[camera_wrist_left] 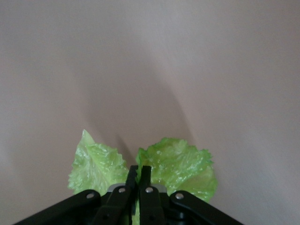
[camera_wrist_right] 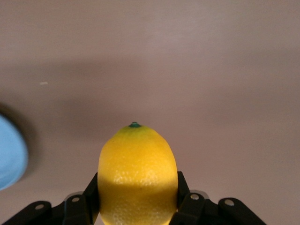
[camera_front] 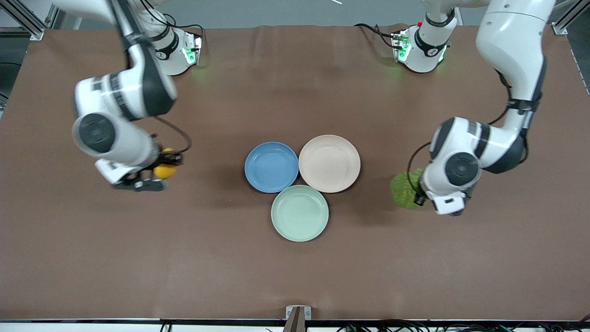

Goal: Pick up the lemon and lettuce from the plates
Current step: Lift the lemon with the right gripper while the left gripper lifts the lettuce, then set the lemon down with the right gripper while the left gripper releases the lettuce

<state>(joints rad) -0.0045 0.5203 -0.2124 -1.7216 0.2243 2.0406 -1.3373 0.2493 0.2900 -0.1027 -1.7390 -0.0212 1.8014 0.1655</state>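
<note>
My right gripper (camera_front: 159, 173) is shut on the yellow lemon (camera_front: 164, 171) and holds it over the bare table toward the right arm's end, apart from the plates. In the right wrist view the lemon (camera_wrist_right: 137, 176) fills the space between the black fingers (camera_wrist_right: 90, 194). My left gripper (camera_front: 421, 193) is shut on the crinkled green lettuce (camera_front: 406, 189) over the table toward the left arm's end. In the left wrist view the lettuce (camera_wrist_left: 178, 166) spreads to both sides of the closed fingertips (camera_wrist_left: 132, 177). The blue plate (camera_front: 271, 166) and the beige plate (camera_front: 329, 163) stand side by side, both bare.
A pale mint green plate (camera_front: 299, 212) lies nearer the front camera, touching the other two. The blue plate's edge shows in the right wrist view (camera_wrist_right: 9, 154). The brown table (camera_front: 295, 272) spreads wide around the plates.
</note>
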